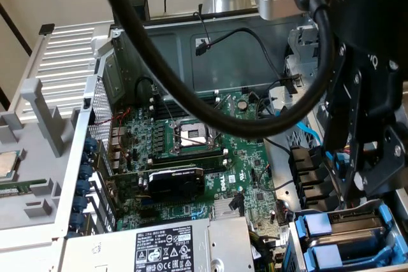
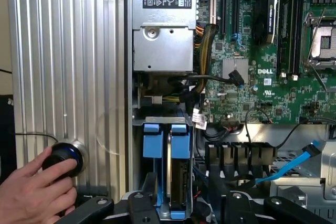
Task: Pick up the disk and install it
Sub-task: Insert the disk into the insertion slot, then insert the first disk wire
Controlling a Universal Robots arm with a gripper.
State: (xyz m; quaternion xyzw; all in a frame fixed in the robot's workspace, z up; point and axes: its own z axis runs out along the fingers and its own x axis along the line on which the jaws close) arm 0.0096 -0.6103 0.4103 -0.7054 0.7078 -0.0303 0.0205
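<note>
Inside the open computer case (image 1: 178, 49), my gripper (image 2: 188, 211) is partly cut off, fingertips hidden, yet its jaws stand wide. Beneath it the disk (image 2: 177, 178) sits on edge in the drive bay (image 2: 163, 121), unheld. Somebody's hand (image 2: 31, 192) half-covers a black knob (image 2: 65, 156).

Open workstation, two angles. The exterior view looks steeply down into the computer case (image 1: 178, 55) from close beside the arm, whose thick black cable (image 1: 156, 62) sweeps across the foreground. The wrist view faces straight down from just above the drive-bay end of the same case and sits nearer to the hardware. Both views take in the green motherboard (image 1: 248, 189) (image 2: 247, 93), the labelled power supply (image 1: 223, 240) (image 2: 163, 40) and the blue drive carriers (image 1: 322, 227) (image 2: 152, 140), which lie at the exterior view's lower right.
</note>
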